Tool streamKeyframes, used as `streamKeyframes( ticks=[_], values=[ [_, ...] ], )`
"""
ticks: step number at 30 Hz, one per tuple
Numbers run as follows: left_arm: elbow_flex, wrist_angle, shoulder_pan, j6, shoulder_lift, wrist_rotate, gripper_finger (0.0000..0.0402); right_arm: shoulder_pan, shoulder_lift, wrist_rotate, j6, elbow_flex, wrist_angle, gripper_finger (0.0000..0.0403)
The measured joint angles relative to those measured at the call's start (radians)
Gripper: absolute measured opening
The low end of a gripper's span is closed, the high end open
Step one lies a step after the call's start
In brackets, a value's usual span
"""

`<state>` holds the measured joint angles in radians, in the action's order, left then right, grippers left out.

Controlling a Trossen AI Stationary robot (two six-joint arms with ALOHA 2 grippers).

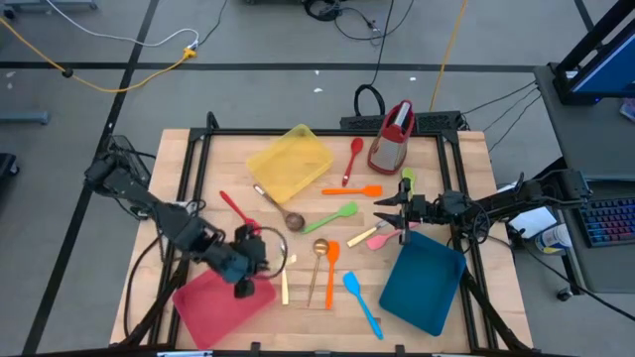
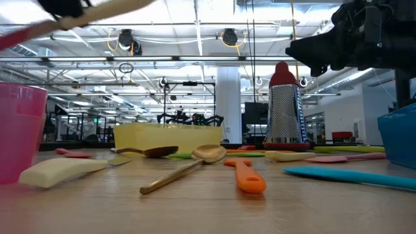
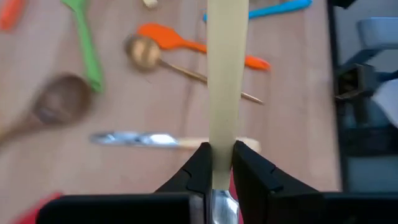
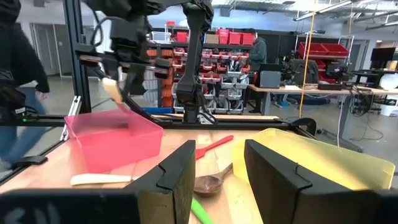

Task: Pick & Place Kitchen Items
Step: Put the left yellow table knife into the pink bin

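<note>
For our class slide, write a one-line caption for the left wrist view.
Left gripper shut on a pale-handled utensil, held above a wooden table scattered with spoons.

Two dark, jointed arms, black throughout. Looped black cables along both. Left gripper (image 3: 219, 165) with angular black fingers; right gripper (image 4: 214, 177) with blocky, chamfered black fingers.

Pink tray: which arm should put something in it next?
Left. The left claw grips a pale-handled utensil at the pink tray's edge; the right claw is open and empty, by the blue tray.
</note>
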<state>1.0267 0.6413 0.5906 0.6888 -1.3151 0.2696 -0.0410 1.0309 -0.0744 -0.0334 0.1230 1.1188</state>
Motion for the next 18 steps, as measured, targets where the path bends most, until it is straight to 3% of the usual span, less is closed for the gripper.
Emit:
streamKeyframes(
  ticks=[8, 18],
  values=[
    [-0.002, 0.106, 0.127, 0.374, -0.063, -0.003, 0.0050, 0.000, 0.000, 0.000, 0.034, 0.000, -0.011, 0.0132],
    [-0.003, 0.240, 0.198, 0.701, -0.215, -0.274, 0.0051, 0.000, 0.000, 0.000, 0.013, 0.000, -0.009, 0.0132]
  ],
)
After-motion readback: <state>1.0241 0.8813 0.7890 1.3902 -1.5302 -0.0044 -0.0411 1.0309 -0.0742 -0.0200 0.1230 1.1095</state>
